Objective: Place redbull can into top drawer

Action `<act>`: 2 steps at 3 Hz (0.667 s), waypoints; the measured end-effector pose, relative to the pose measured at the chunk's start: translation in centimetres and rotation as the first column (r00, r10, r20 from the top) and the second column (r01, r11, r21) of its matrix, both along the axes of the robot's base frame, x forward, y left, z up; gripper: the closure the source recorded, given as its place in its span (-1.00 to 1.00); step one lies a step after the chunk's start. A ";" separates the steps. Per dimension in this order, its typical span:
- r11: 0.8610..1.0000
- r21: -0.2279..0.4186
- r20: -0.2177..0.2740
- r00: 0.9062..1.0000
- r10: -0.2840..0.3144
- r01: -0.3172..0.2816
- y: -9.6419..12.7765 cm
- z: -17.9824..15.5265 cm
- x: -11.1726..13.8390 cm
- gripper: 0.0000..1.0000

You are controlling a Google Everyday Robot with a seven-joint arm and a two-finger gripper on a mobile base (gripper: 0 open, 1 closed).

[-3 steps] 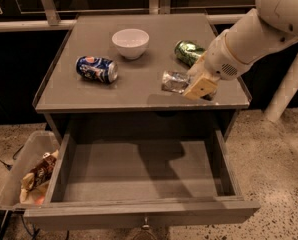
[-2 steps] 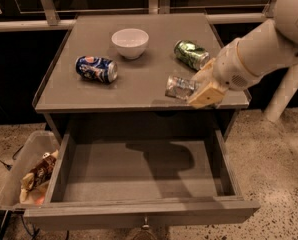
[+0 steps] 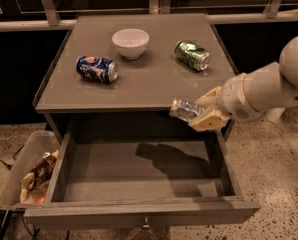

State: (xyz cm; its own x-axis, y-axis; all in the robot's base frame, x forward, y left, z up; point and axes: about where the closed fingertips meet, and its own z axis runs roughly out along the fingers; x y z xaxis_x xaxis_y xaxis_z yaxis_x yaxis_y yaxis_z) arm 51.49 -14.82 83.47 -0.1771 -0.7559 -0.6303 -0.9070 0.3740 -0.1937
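My gripper [image 3: 201, 113] is shut on the redbull can [image 3: 185, 109], a slim silver can held on its side. It hangs just past the front edge of the tabletop, above the right rear part of the open top drawer [image 3: 139, 176]. The drawer is pulled out wide, with a flat grey bottom, low walls and a small front knob [image 3: 146, 223]. Nothing lies in the drawer. My white arm reaches in from the right.
On the grey tabletop [image 3: 149, 79] lie a blue can [image 3: 96, 69] on its side, a white bowl [image 3: 131, 43] and a green can [image 3: 192, 55] on its side. A clear plastic bin [image 3: 19, 171] with snack packets stands left of the drawer.
My gripper has carried the redbull can off the tabletop, forward and down past the table's front edge, to hang over the open drawer. The other things have not moved.
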 end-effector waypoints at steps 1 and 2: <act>0.999 0.018 -0.030 0.999 -0.030 0.031 -0.2 -3.2 -0.4 1.00; 0.999 0.007 -0.068 0.997 -0.042 0.043 0.3 -6.2 -0.8 1.00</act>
State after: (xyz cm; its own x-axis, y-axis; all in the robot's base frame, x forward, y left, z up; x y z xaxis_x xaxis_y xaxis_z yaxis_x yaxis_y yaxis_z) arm 50.66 -14.50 77.27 -0.2510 -0.7416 -0.6221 -0.9012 0.4136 -0.1294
